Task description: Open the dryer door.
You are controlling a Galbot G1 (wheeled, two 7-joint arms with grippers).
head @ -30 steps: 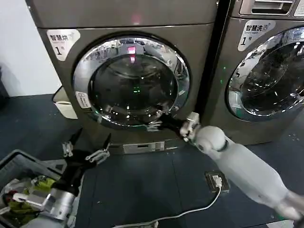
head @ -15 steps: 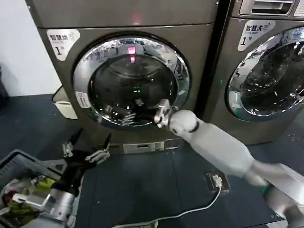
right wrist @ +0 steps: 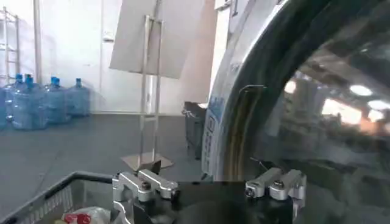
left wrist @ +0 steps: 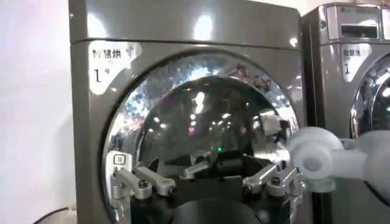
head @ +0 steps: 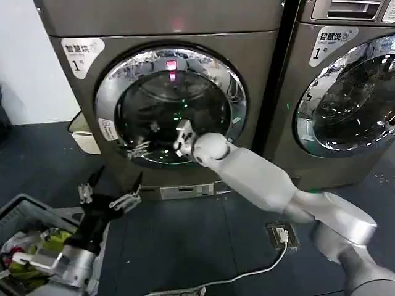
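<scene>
Chrome rings the dryer door [head: 171, 105], which sits shut in the left machine, straight ahead. The right gripper [head: 181, 140] reaches across the glass, fingers apart with nothing between them. To do this step well, I judge it should find the handle recess at the ring's edge, hook a finger behind it, and pull out along the hinge arc. Reflections hide where that handle lies, and which side bears the hinge. The left gripper [head: 111, 196] waits low on the near left, fingers spread, above a basket [head: 24, 213].

Right tool [head: 182, 139] reaches across the dryer door [head: 171, 105] glass; left tool [head: 110, 192] hangs spread near the floor
</scene>
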